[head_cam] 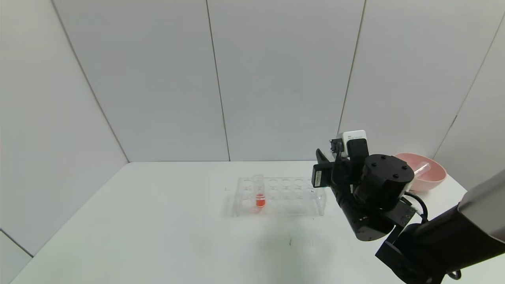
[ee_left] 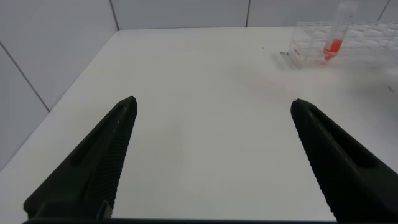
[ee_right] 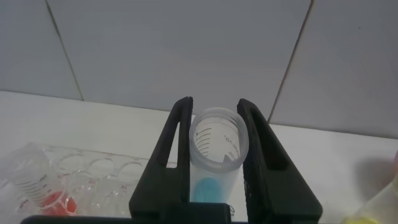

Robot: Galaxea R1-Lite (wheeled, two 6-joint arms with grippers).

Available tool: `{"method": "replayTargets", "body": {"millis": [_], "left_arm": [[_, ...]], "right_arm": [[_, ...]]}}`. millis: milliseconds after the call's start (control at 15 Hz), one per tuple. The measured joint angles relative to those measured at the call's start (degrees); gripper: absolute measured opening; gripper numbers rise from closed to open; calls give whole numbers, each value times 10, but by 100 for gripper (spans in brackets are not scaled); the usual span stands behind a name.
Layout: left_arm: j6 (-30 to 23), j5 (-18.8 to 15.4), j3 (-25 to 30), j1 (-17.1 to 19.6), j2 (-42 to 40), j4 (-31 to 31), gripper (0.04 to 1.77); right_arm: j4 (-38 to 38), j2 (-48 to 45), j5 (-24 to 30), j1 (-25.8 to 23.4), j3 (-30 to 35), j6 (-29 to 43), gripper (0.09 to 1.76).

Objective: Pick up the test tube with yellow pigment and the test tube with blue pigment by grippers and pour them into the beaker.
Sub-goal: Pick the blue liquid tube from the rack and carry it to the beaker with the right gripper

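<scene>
Here the test tube with blue pigment (ee_right: 217, 155) is a clear, rimmed tube with printed graduation marks near its mouth and cyan-blue liquid at its bottom; it stands upright between the jaws of the right gripper (ee_right: 216, 134), which are clamped on its sides, raised above the table (head_cam: 158, 221) just right of the clear tube rack (head_cam: 281, 196). The rack holds one tube of orange-red liquid (head_cam: 259, 192) in its left part. A pink bowl (head_cam: 428, 173) with a tube of yellow liquid lying in it sits behind the right wrist, which hides the area beneath it in the head view. The left gripper (ee_left: 214, 158) hovers over bare table, jaws spread wide apart, holding nothing.
</scene>
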Motion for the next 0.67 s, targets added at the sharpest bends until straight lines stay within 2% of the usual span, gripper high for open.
{"method": "replayTargets", "body": {"millis": [133,333,467,667], "left_arm": [[0,0,0,0,0,0,176],[0,0,0,0,0,0,176],[0,0,0,0,0,0,176],[0,0,0,0,0,0,176]], "right_arm": [[22,-16,15,-5,13,-2,54],[72,-65,94,-27,40,-1,54],[116,-112,173,-53,68,0,54],[206,-192,335,-139,104,-1,54]]}}
